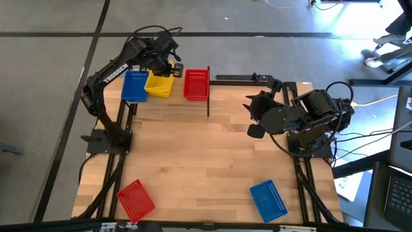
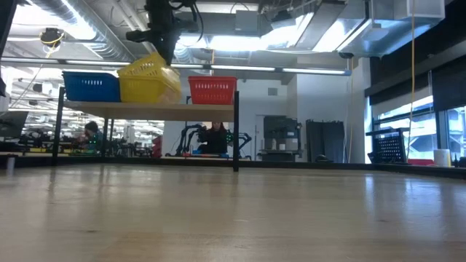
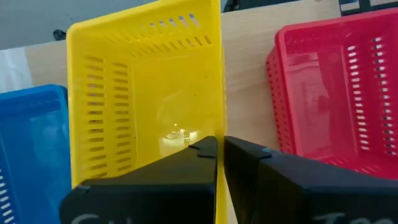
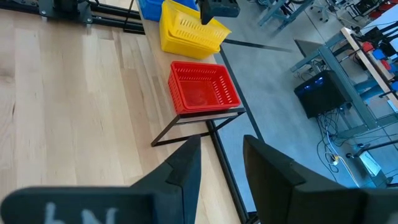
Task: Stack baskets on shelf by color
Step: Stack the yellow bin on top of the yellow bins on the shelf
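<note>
At upper left of the high view, the left hand (image 1: 168, 66) is clamped on the tilted yellow basket's (image 1: 159, 86) rim over the shelf (image 2: 145, 110), between blue basket (image 1: 134, 86) and red basket (image 1: 196, 84). Level it before lowering; release only once seated. Right hand (image 1: 253, 116), fingers apart, waits at centre right.

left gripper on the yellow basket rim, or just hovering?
Touching. In the left wrist view the left gripper has its two fingers pinched on the yellow basket wall, no gap showing. The low view shows that basket tilted under the gripper.
</note>
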Available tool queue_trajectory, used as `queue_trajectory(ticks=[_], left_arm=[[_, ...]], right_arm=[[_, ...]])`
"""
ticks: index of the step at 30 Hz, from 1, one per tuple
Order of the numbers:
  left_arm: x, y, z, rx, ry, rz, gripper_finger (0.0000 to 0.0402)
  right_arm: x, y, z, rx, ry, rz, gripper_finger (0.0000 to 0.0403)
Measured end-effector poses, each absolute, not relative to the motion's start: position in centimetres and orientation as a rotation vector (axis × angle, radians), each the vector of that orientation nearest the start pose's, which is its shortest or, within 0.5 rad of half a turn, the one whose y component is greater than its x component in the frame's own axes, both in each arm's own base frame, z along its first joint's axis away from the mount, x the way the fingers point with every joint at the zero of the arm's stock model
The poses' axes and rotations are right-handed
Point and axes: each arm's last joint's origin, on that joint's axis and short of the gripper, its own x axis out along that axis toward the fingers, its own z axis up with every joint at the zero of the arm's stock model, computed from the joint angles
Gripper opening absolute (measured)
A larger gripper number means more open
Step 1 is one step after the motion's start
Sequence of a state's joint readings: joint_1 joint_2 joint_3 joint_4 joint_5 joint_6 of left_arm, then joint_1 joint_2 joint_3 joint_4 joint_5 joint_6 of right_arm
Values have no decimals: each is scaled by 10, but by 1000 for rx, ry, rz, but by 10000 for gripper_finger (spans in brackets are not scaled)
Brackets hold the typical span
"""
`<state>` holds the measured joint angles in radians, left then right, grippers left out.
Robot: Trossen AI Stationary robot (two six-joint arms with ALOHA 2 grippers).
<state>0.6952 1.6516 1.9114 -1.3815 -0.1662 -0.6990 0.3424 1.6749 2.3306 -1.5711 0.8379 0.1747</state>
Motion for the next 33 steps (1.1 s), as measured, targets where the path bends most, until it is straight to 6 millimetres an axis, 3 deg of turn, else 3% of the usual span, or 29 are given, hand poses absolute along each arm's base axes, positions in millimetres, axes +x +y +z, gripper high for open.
queue_trajectory(ticks=[18,33], left_arm=[[236,186,406,-783,831,1128,1],[228,163,446,-641,773,1167,0]], right_arm=[[250,66,494,-355,717,-531,117],[250,66,494,-355,717,-531,117]])
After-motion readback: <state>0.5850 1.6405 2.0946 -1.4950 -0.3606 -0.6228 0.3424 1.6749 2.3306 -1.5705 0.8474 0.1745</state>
